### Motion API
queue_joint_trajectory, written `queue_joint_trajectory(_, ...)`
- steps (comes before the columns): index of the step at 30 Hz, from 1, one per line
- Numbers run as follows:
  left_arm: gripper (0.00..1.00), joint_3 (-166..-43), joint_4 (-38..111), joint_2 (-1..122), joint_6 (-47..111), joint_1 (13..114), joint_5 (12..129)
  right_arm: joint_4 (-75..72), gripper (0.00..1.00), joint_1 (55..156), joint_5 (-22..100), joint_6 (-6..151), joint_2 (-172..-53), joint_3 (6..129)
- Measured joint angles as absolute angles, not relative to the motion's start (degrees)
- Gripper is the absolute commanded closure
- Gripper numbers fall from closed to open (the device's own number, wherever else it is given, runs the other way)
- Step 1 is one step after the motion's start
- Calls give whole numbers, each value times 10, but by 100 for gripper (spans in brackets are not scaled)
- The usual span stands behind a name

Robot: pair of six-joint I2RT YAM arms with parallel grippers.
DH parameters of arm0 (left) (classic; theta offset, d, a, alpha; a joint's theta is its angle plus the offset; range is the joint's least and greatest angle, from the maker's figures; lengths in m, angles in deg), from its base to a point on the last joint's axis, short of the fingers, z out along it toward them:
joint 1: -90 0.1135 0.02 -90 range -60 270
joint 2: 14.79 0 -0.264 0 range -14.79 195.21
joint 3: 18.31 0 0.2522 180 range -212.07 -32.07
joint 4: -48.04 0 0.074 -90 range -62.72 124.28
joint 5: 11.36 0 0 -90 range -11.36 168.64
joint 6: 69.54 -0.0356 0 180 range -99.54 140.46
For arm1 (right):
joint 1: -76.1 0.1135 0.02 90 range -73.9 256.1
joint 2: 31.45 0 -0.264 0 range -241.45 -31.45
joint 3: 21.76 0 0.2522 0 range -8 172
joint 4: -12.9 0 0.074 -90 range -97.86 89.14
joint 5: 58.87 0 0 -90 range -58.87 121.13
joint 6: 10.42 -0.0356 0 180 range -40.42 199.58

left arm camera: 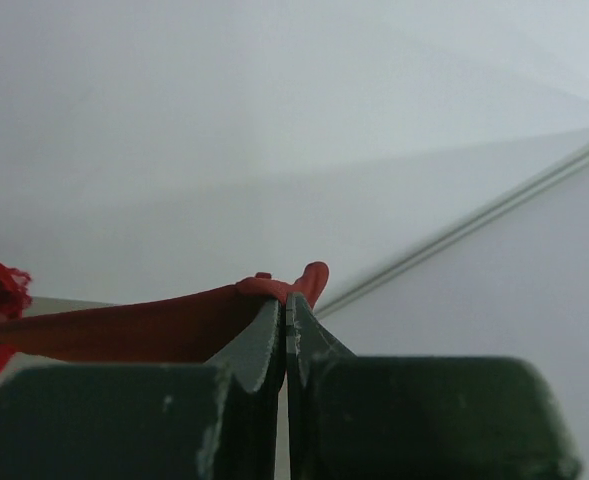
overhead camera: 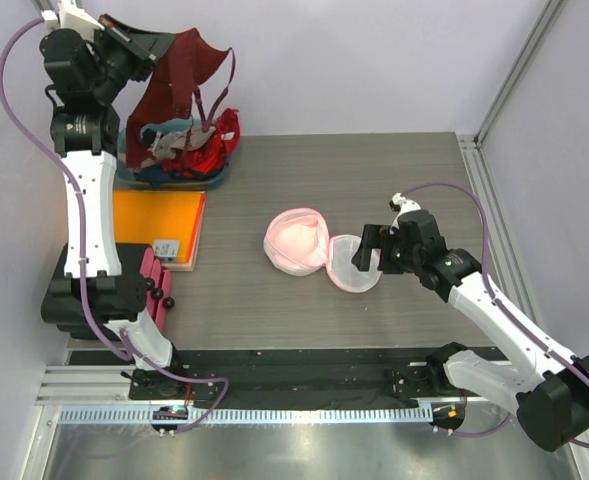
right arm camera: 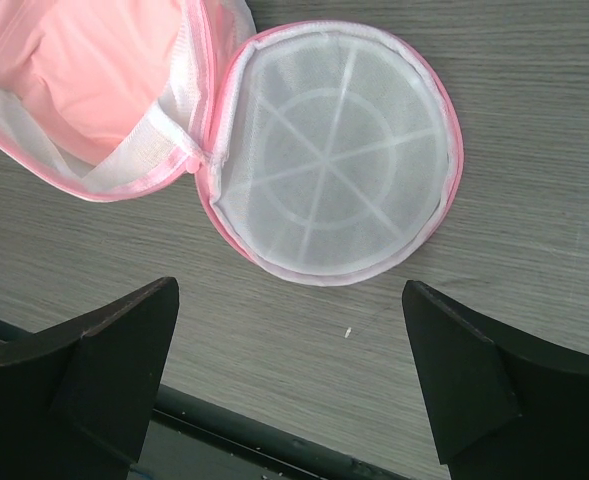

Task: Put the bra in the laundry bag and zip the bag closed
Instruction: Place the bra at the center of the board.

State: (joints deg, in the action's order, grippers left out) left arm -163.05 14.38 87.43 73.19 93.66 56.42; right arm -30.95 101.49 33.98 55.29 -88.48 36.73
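Beside the laundry bag (overhead camera: 296, 243) (right arm camera: 94, 80), your right jaws stand wide apart, holding nothing, just off its flipped-open lid (right arm camera: 334, 170). Bag lies unzipped mid-bench (overhead camera: 394, 170). Far back-left of the bag, your left jaws are clamped on the bra (overhead camera: 179, 85) (left arm camera: 144, 328), dark red, held high over the clothes pile (overhead camera: 199, 145).

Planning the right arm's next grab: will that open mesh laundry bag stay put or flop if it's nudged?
Probably floppy: the laundry bag is thin mesh, its lid lying flat, hinged at one spot. Likely light, so it may slide on the table rather than resist.
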Motion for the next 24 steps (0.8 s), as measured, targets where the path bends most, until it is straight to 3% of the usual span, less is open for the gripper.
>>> queue_joint_trajectory(6,100,-1620,147,834,746,920,493,-307,1,1015,340,555,-901,376)
queue_joint_trajectory(17,100,-1718,164,856,786,863,455,-305,1,1015,339,554,-905,380)
queue_joint_trajectory(24,100,-1769,252,941,847,775,437,-304,0,1015,328,542,-903,380)
